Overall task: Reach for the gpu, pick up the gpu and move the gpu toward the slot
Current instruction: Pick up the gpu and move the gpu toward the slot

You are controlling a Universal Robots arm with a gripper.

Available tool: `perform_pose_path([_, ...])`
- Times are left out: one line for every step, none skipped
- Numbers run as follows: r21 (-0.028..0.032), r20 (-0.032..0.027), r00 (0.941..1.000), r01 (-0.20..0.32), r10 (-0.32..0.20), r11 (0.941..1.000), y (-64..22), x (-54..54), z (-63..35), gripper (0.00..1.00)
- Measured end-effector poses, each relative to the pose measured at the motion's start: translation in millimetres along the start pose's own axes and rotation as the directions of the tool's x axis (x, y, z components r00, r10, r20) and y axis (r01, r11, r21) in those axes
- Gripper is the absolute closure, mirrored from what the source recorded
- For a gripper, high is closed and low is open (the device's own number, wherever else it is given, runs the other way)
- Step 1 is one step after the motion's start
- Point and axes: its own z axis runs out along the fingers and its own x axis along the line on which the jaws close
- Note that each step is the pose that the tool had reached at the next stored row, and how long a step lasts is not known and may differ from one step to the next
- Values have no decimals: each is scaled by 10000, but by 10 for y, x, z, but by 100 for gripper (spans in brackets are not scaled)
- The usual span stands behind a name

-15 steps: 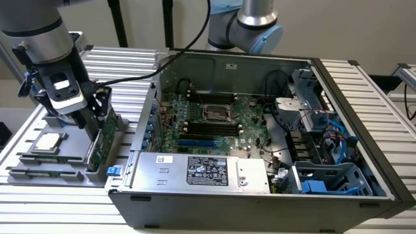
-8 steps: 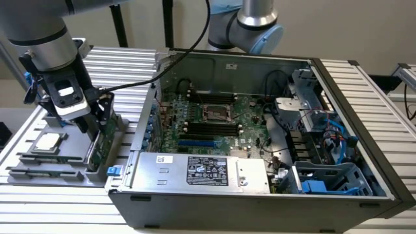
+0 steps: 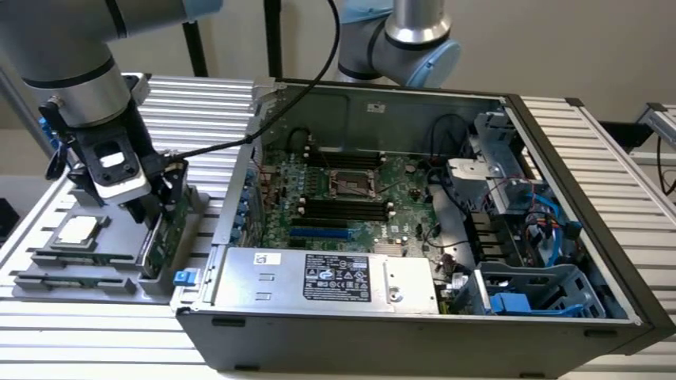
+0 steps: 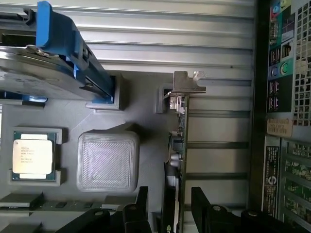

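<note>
Green and thin, the gpu [image 3: 161,241] is standing on its edge in the gray tray [image 3: 63,277] at the lower left of the exterior view, outside the computer case [image 3: 423,336]. The gripper [image 3: 151,212] is hanging right over it.

In the wrist view its two fingers [image 4: 142,199] are sitting apart, one on each side of the card. A little gap is showing on both sides, so nothing is being squeezed.

I am judging that the reaching step is looking almost finished and the picking up is not yet done. The grab is calling for the fingers to close flat on the card. Then it is calling for a straight pull up, because the tray seems to be holding the card's lower edge.

Counting now, I am finding:
- one gpu with one silver bracket [image 4: 187,83]
- one square silver chip [image 4: 32,155]
- one hard drive [image 4: 43,68] with blue rails
- one gray block [image 4: 108,161]
- one gripper with two fingers
</note>
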Motion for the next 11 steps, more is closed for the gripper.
perform_pose_path([6, 0, 10000, -19, 19, 10000, 0, 0, 12, 52])
perform_pose_path([12, 0, 10000, -41, 41, 10000, 1, -1, 24, 52])
perform_pose_path([19, 0, 10000, -63, 63, 10000, 1, -2, 33, 52])
perform_pose_path([27, 0, 10000, -84, 84, 10000, 1, -4, 41, 52])
perform_pose_path([34, -2, 9999, -102, 102, 9999, 1, -6, 46, 52])
perform_pose_path([39, -4, 9999, -114, 114, 9999, 1, -9, 51, 52])
perform_pose_path([43, -3, 9999, -127, 127, 9999, 1, -11, 56, 52])
perform_pose_path([47, -2, 9999, -140, 140, 9999, 1, -13, 61, 52])
perform_pose_path([50, -2, 9999, -152, 152, 9999, 1, -15, 65, 52])
perform_pose_path([54, -2, 9999, -166, 166, 9998, 1, -18, 68, 52])
perform_pose_path([58, -3, 9998, -181, 181, 9998, 1, -20, 72, 52])
